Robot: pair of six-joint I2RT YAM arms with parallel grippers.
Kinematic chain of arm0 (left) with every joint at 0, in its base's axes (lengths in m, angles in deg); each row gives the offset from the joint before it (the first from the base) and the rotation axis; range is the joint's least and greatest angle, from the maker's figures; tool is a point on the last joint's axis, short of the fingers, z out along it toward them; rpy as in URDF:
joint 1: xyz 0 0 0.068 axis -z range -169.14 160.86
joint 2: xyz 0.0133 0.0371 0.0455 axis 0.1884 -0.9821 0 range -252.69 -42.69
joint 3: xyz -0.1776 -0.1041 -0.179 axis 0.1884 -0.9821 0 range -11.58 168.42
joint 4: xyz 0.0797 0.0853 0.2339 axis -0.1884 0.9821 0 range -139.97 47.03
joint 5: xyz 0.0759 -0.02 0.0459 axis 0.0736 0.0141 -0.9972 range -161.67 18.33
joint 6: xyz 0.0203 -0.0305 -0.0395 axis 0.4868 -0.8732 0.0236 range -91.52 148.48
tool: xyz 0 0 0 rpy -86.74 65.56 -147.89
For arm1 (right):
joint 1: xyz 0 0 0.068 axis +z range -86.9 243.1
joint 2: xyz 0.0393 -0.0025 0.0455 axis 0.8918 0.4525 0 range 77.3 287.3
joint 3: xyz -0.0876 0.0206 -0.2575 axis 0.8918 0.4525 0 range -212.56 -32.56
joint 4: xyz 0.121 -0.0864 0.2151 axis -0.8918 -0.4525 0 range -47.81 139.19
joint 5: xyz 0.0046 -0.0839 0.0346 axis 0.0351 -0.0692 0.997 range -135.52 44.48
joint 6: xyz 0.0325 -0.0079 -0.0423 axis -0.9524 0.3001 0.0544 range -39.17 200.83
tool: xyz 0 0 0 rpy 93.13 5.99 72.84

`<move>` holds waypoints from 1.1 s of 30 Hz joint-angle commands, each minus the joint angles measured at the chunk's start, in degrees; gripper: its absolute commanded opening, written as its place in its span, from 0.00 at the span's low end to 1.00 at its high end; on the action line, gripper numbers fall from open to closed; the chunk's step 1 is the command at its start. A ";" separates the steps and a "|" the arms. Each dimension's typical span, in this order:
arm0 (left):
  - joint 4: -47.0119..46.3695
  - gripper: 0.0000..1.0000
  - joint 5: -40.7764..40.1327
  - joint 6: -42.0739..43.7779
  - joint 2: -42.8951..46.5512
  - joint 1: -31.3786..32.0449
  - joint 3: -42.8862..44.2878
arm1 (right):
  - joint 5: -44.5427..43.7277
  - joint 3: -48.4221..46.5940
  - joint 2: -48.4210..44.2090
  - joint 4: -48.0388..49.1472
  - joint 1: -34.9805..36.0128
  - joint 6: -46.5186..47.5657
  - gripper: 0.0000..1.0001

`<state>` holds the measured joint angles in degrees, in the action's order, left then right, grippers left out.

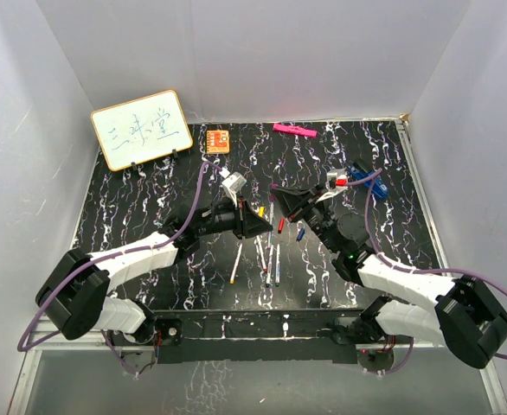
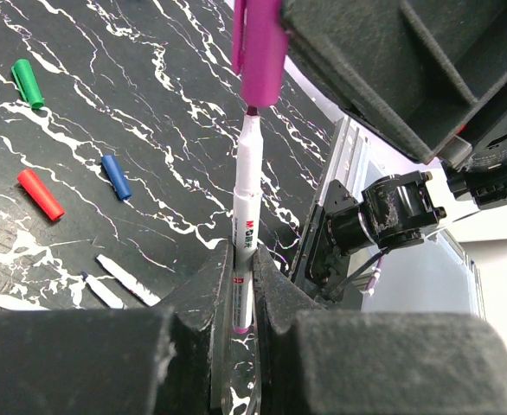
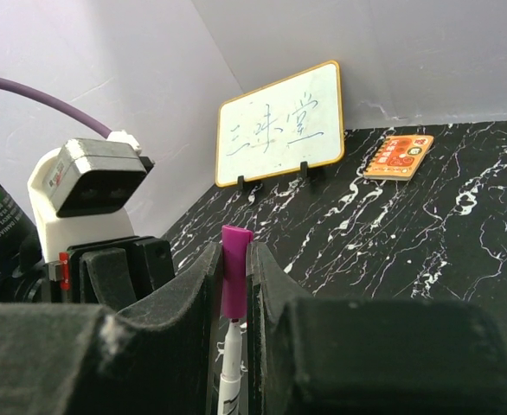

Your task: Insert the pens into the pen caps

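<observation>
My left gripper [image 2: 245,259] is shut on a white pen [image 2: 246,199] with a purple end, held near that end. My right gripper [image 3: 233,259] is shut on the purple cap [image 3: 234,277]. The pen's dark tip sits at the cap's open mouth [image 2: 253,104], just entering it. In the top view the two grippers [image 1: 264,223] [image 1: 281,197] meet over the table's middle. Loose green [image 2: 27,82], blue [image 2: 115,175] and red [image 2: 41,194] caps lie on the table. Other white pens [image 1: 271,257] lie below the grippers. I can make out the yellow cap in the top view.
A small whiteboard [image 1: 141,130] stands at the back left, with an orange card [image 1: 217,140] beside it. A thick pink marker [image 1: 293,130] lies at the back. A blue object [image 1: 366,183] sits at the right. White walls close in three sides.
</observation>
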<state>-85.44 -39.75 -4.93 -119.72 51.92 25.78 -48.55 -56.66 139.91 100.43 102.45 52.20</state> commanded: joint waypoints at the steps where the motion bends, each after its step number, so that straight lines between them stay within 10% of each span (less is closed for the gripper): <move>1: -0.16 0.00 0.33 0.91 2.33 0.33 0.63 | 0.39 -0.45 0.44 3.25 -0.15 0.14 0.00; 33: -4.23 0.00 -2.05 -0.18 -0.43 0.34 2.12 | 4.98 2.56 2.63 3.41 0.46 -3.43 0.00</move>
<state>-86.38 -42.04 -5.21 -119.89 51.96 25.80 -45.40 -54.82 141.98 101.29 102.47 49.58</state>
